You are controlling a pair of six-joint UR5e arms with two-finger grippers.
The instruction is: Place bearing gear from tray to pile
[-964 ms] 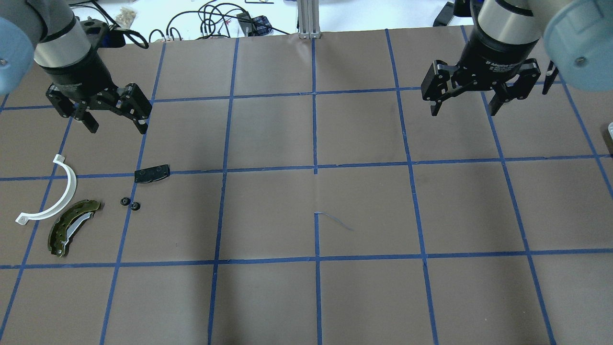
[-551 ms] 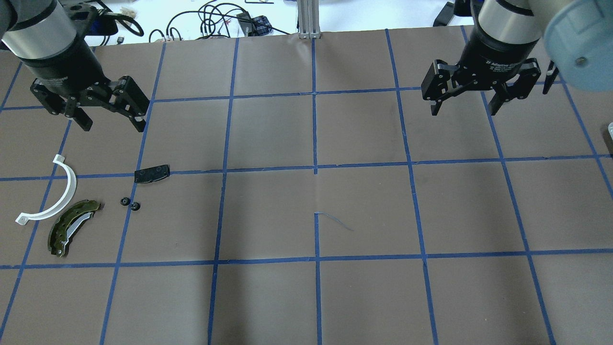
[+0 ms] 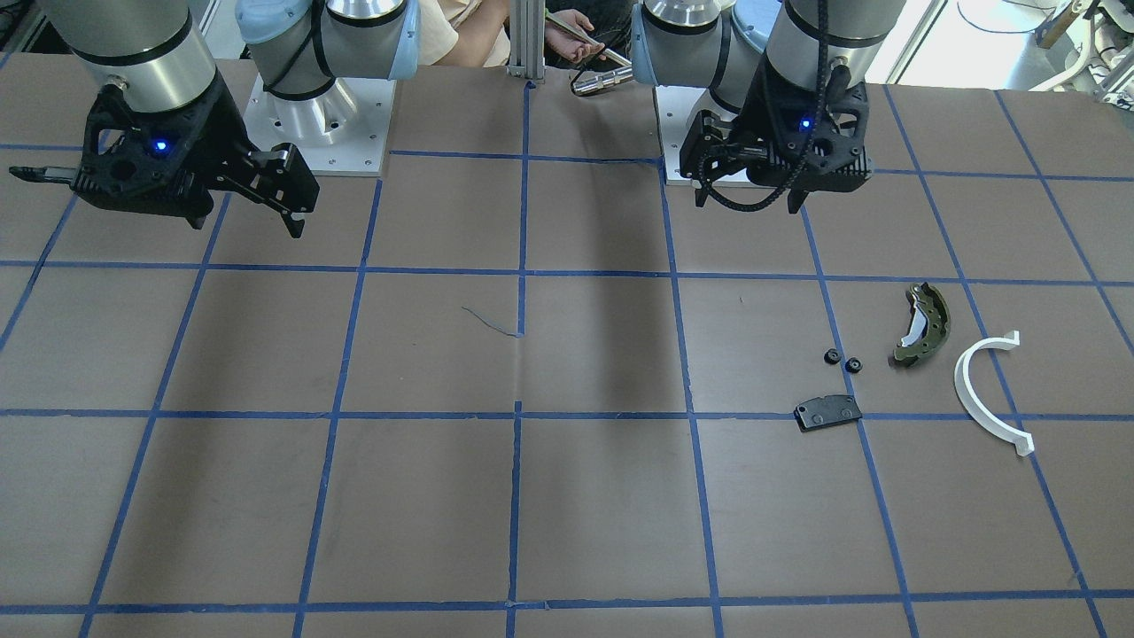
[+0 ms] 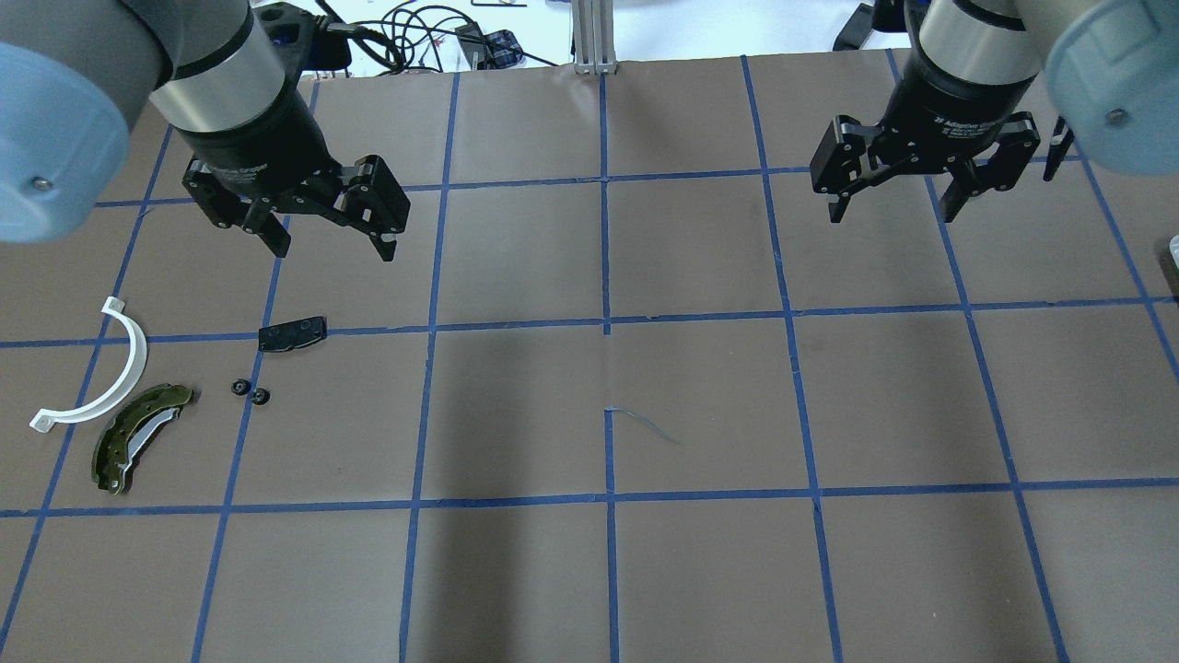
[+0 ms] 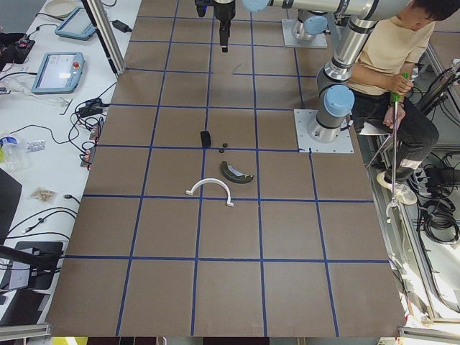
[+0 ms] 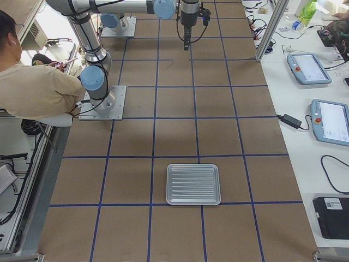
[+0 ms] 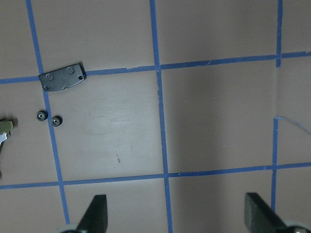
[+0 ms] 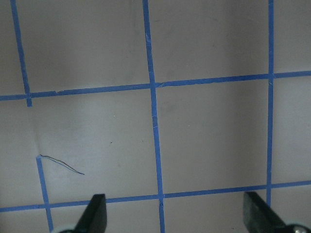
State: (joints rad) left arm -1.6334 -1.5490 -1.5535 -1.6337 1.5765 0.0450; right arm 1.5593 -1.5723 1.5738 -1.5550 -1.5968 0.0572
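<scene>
Shifted inward across the table since a second ago, the left gripper (image 4: pixel 332 249) is held spread and empty, pointing down. Two bearing gears (image 4: pixel 261 397) are seen nearer the robot and leftward of it, beside the pile (image 4: pixel 129 440). No gear is seen in the tray (image 6: pixel 193 184), so the placing is judged done. The right gripper (image 4: pixel 892 214) is likewise spread, well apart.

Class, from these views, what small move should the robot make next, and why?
Probably lift the left pincer clear: two small gears already lie by the black pad, the tray looks empty, and it and the right pincer are open, holding nothing.
</scene>
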